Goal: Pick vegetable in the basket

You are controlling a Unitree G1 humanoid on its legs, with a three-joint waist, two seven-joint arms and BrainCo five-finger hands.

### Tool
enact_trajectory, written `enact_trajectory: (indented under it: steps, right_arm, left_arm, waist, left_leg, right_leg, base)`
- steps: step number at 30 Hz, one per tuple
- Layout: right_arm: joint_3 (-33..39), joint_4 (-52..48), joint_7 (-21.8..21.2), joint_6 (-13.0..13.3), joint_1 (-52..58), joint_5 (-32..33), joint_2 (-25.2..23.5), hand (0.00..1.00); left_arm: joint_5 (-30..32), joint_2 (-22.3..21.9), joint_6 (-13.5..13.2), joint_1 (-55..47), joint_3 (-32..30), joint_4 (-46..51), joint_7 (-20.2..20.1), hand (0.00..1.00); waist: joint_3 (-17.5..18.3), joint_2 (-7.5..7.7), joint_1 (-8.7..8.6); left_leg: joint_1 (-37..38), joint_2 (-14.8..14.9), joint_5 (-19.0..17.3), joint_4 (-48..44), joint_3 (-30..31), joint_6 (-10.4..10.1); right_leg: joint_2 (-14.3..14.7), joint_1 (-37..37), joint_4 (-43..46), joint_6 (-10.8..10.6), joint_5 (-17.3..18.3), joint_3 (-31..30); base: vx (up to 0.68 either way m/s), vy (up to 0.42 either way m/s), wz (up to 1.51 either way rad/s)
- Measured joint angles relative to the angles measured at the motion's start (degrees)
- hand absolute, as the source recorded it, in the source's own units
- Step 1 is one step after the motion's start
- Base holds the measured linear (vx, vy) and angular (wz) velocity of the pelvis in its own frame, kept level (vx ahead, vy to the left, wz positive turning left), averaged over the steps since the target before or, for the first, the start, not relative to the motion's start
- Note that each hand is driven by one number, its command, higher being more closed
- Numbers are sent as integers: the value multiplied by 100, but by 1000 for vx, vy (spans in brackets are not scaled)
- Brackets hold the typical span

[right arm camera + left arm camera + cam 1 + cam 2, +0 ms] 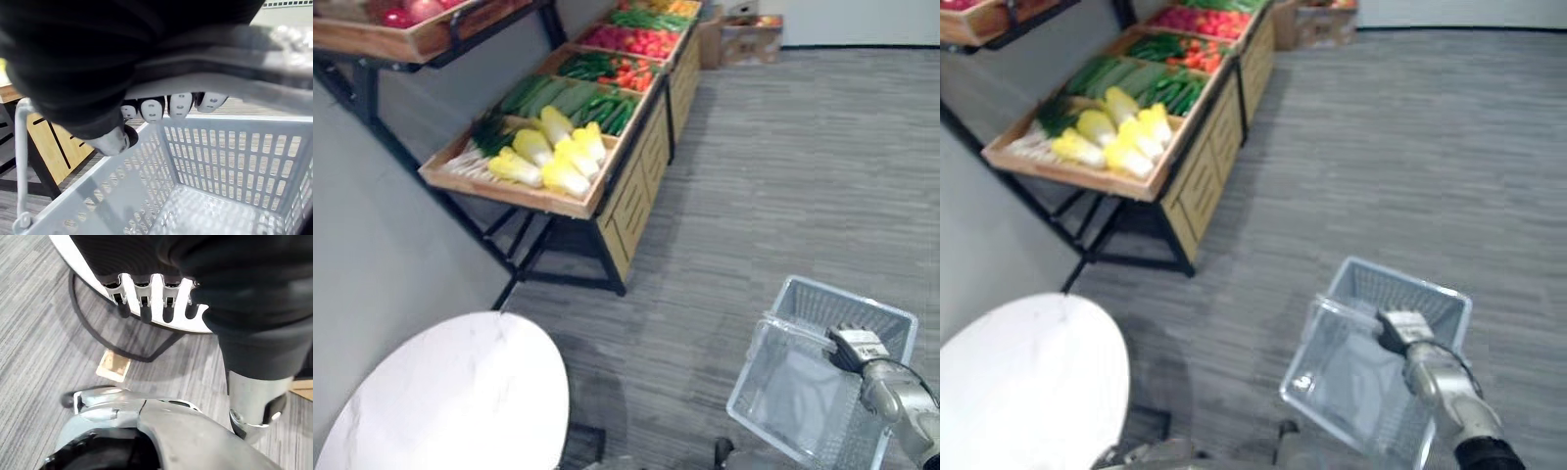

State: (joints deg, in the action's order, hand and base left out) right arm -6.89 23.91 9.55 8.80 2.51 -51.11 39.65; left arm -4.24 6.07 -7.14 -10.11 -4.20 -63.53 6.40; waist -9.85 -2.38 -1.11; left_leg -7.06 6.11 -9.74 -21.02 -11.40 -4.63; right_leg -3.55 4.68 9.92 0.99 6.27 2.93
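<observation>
The robot's right hand (178,105) grips a pale grey plastic basket (847,296), its fingers curled tight over the handle (230,83), with the slotted walls and floor of the basket hanging just below them. The left hand (145,301) hangs by the edge of a round white table (460,392), fingers loose and nearly straight, holding nothing. The vegetables lie well apart from the basket, across the grey carpet (783,166), in the trays of a wooden stand (636,186) against the wall: yellow-white cabbages (553,152) nearest, then long green vegetables (578,98), then red ones (631,41). Cardboard boxes (751,34) stand at the far end, their print too small to read.
</observation>
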Motion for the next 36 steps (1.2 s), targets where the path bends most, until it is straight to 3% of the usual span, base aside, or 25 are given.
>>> enact_trajectory:
  steps: [3, 5, 6, 8, 9, 11, 12, 13, 14, 15, 16, 17, 19, 20, 21, 22, 24, 27, 28, 30, 31, 32, 33, 34, 36]
  right_arm:
    - [5, -23, -3, 5, 1, 0, 80, 100]
    - [-36, -52, -4, 26, -1, 4, 71, 100]
    - [-35, -54, -4, 76, -4, 6, 77, 100]
    - [-53, -48, -9, 45, -17, 11, 72, 100]
    - [-72, -47, -8, 43, -42, 12, 8, 100]
    - [-144, -29, -10, 68, -123, 9, -8, 100]
    - [-141, 12, 1, 43, -183, 16, -95, 100]
    - [-163, 21, -2, 60, -56, 18, -206, 100]
    - [-162, 22, -2, 74, -1, 20, -212, 100]
    - [-149, 67, 6, 57, 18, 23, -278, 100]
    - [-40, 167, 29, 0, -37, 31, -490, 100]
    - [-24, 181, 36, -25, -25, 44, -544, 100]
    - [-14, 187, 87, -86, -11, 37, -624, 100]
    - [-15, 203, 100, -81, -11, 34, -655, 100]
    - [-15, 268, 138, -83, -25, -1, -730, 100]
    - [-14, 327, 148, -87, -35, -12, -749, 100]
    - [16, 554, 160, -111, -66, -13, -755, 100]
    - [253, 646, 157, -124, -4, -14, -818, 100]
    - [431, 646, 157, -137, 16, -14, -819, 100]
    - [601, 685, 160, -231, 41, -15, -824, 100]
    - [652, 769, 162, -305, 93, -16, -853, 100]
    - [668, 787, 166, -321, 103, -16, -856, 100]
    - [924, 933, 174, -423, 75, -17, -916, 100]
    - [1133, 1051, 172, -502, -13, -17, -945, 100]
    - [1204, 1056, 172, -493, 46, -14, -949, 100]
  left_arm:
    - [6, -92, -23, 20, 6, 35, -20, 0]
    - [10, -149, -24, 32, 17, 25, -19, 0]
    - [5, -108, -62, 41, 12, 39, -10, 0]
    - [8, -152, -36, 77, -37, 18, -9, 0]
    - [10, -136, -27, 86, -84, 20, -13, 0]
    - [42, -138, -17, -27, -79, 40, -6, 0]
    - [45, -133, 11, -115, -42, 9, -2, 0]
    - [49, -84, 13, -213, -68, 10, 11, 0]
    - [52, -42, 17, -216, -44, -4, 10, 0]
    - [59, -13, 14, -208, -9, -13, 10, 0]
    - [60, 103, 20, -205, 133, -5, 11, 0]
    - [62, 163, 22, -207, 247, -3, 11, 0]
    - [60, 389, 24, -194, 606, 91, 14, 0]
    - [61, 448, 20, -170, 680, 119, 4, 0]
    - [60, 541, 22, -75, 728, 154, -3, 0]
    - [59, 545, 25, -28, 726, 177, -2, 0]
    - [51, 485, 22, 130, 734, 324, -3, 0]
    - [37, 472, 6, 281, 717, 567, 7, 0]
    - [31, 468, 11, 309, 714, 651, 5, 0]
    - [34, 461, 5, 314, 699, 719, 8, 0]
    - [32, 516, 6, 254, 641, 753, 25, 0]
    - [33, 543, 7, 253, 620, 746, 29, 0]
    - [33, 459, 24, 286, 585, 645, 74, 0]
    - [39, 311, 15, 313, 591, 626, 68, 0]
    - [37, 201, 10, 327, 541, 636, 75, 0]
  waist:
    - [-84, -186, 12]
    - [-76, -318, 151]
    - [-151, -243, 152]
    - [-261, -310, 165]
    - [-320, -214, 185]
    - [-240, -218, 299]
    - [-178, -226, 299]
    - [53, -37, 285]
    - [128, -33, 284]
    - [106, 59, 287]
    - [89, 174, 265]
    - [68, 284, 249]
    - [59, 360, 138]
    - [45, 375, 129]
    - [34, 438, 139]
    - [31, 436, 133]
    - [-63, 314, 100]
    - [-117, 331, -56]
    - [-121, 329, -53]
    - [-134, 361, -45]
    - [-118, 514, -29]
    - [-140, 529, -29]
    - [-170, 394, -10]
    - [-154, 224, 7]
    - [-141, 201, -23]
  left_leg:
    - [-187, -23, 252, 1286, 118, -114]
    - [-230, -61, 411, 1237, 158, -184]
    - [-307, -100, 342, 873, 152, -104]
    - [-496, -38, 203, 153, 233, 187]
    - [-753, -71, 180, -453, 252, 191]
    - [-789, -116, 196, -1, 287, 118]
    - [-737, -120, 272, 176, 217, 309]
    - [-646, -404, 126, 339, 125, 346]
    - [-591, -501, 85, 402, 98, 405]
    - [-408, -602, 55, 557, 69, 553]
    - [-7, -748, 22, 728, 52, 704]
    - [164, -802, -27, 776, 80, 768]
    - [773, -855, -178, 933, 331, 913]
    - [915, -857, -203, 990, 418, 942]
    - [1178, -837, -207, 1161, 550, 946]
    - [1289, -804, -207, 1244, 610, 946]
    - [1668, -622, -206, 1427, 809, 946]
    - [1903, -531, -224, 1474, 1228, 914]
    - [1939, -503, -330, 1449, 1288, 737]
    - [2051, -440, -547, 1433, 1432, 466]
    - [2190, -409, -808, 1380, 1621, 234]
    - [2233, -377, -884, 1359, 1679, 183]
    - [2235, -144, -1076, 1238, 1822, 18]
    - [2175, 86, -940, 1117, 1886, -22]
    - [2176, 250, -638, 1008, 2041, -141]
  right_leg:
    - [90, 6, -11, -55, 33, -125]
    - [146, -6, 87, -145, -7, -160]
    - [10, -52, 115, -276, 230, -69]
    - [45, -406, -226, -352, 196, -158]
    - [-59, -612, -397, -396, 167, -205]
    - [-194, -733, -520, -528, 213, -388]
    - [-257, -758, -413, -695, 419, -487]
    - [-549, -696, -208, -746, 572, -503]
    - [-638, -605, 17, -783, 608, -519]
    - [-682, -252, 899, -809, 610, -593]
    - [-748, 249, 2396, -1102, 427, -801]
    - [-758, 424, 2985, -1348, 200, -893]
    - [-735, 843, 4519, -1490, -809, -926]
    - [-746, 969, 4817, -1377, -721, -844]
    - [-765, 1265, 5169, -916, -439, -568]
    - [-765, 1382, 5172, -692, -279, -400]
    - [-722, 1512, 4410, -389, 54, 242]
    - [-721, 1490, 1934, -492, -64, 543]
    - [-719, 1500, 1029, -600, -253, 350]
    - [-768, 1491, 251, -581, -611, 98]
    - [-906, 1362, -309, -579, -769, -66]
    - [-912, 1338, -303, -678, -1025, -45]
    - [-742, 1328, 11, -844, -1416, 89]
    - [-608, 1429, 474, -711, -1069, 227]
    - [-607, 1488, 1026, -592, -673, 458]
  base:
    - [96, 177, -35]
    - [274, 212, -46]
    - [278, 176, -27]
    - [223, 211, -7]
    - [317, 275, -35]
    - [289, 240, -49]
    - [290, 240, -25]
    - [327, 233, -16]
    - [376, 213, 4]
    - [369, 199, 5]
    - [367, 203, 12]
    - [380, 173, 28]
    - [390, 90, 60]
    - [403, 29, 66]
    - [403, -12, 45]
    - [390, -29, 55]
    - [398, -65, 62]
    - [417, -160, 80]
    - [399, -216, 80]
    - [400, -276, 67]
    - [487, -408, 66]
    - [575, -526, 72]
    - [465, -443, 51]
    - [443, -420, 51]
    - [406, -378, 47]
